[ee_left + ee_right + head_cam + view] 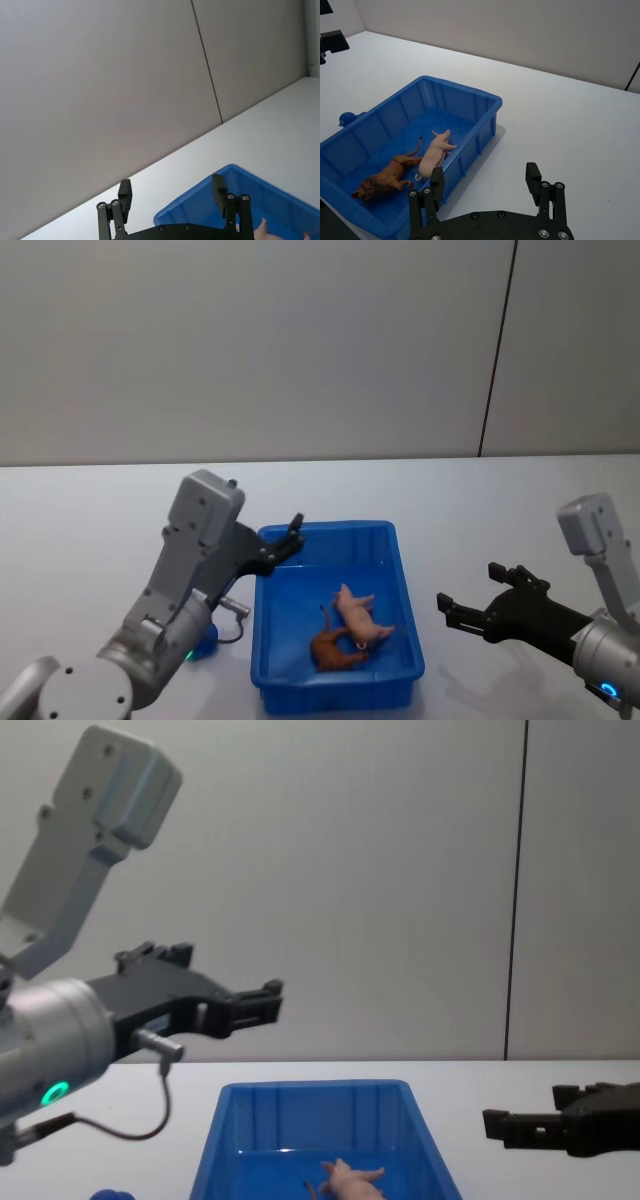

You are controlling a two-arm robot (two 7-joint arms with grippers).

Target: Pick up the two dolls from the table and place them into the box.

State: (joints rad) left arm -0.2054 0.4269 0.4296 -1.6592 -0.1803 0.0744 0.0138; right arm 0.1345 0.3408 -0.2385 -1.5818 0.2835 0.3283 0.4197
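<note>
The pink pig (pixel 362 620) and the brown animal (pixel 335 650) lie close together in the blue box (pixel 330 531), so I judge the task as done. My left end effector (pixel 171 186) hangs open and empty over the box's far corner. My right end effector (pixel 485 172) is open and empty above the tabletop (pixel 480 500). A small blue toy (pixel 345 119) lies outside, beside the box.

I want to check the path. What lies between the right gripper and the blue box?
Only bare table: the head view shows nothing between the right gripper and the near wall of the box.
</note>
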